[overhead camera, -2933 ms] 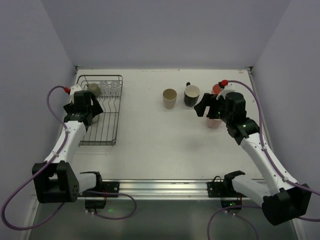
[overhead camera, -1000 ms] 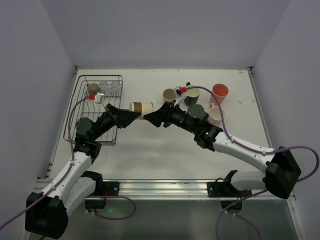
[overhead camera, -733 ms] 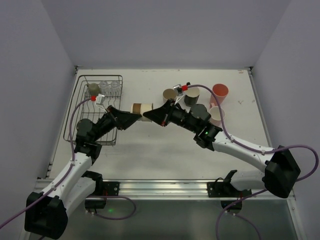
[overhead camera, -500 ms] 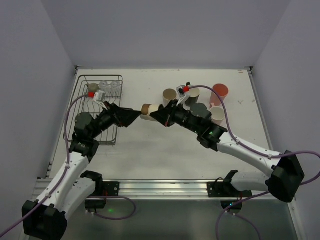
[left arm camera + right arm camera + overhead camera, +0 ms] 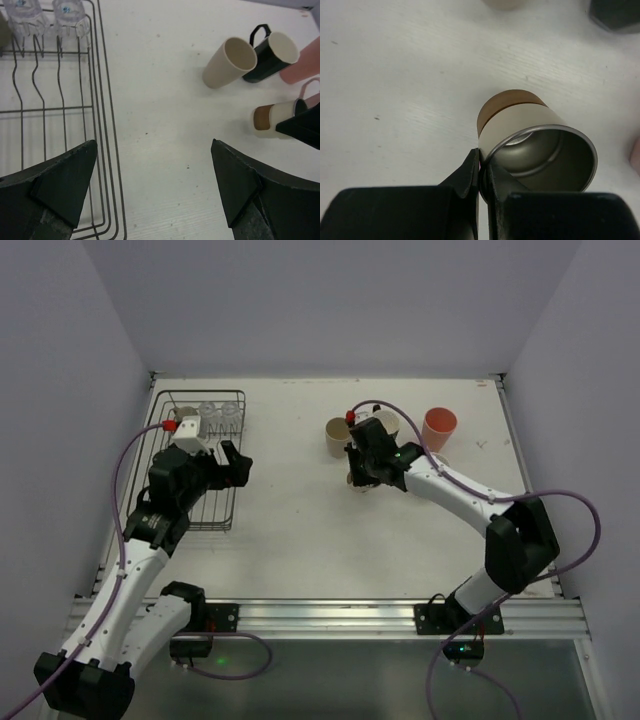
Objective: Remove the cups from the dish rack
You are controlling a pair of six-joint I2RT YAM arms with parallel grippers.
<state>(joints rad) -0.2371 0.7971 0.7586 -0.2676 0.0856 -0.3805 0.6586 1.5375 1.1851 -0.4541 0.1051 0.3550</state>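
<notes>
Four cups (image 5: 230, 62) out, 1 o'clock; right claw (image 5: 480, 165) pinches fifth cup (image 5: 520, 120). Left claw (image 5: 154, 150) spread; three remain in dish rack (image 5: 205, 502).

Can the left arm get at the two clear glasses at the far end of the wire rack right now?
Probably yes. The left gripper is open and empty above the right edge of the dark wire dish rack, and only bare wire lies between it and the two clear glasses.

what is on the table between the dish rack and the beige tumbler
Nothing: the left wrist view shows only bare white table between the dish rack and the beige tumbler.
</notes>
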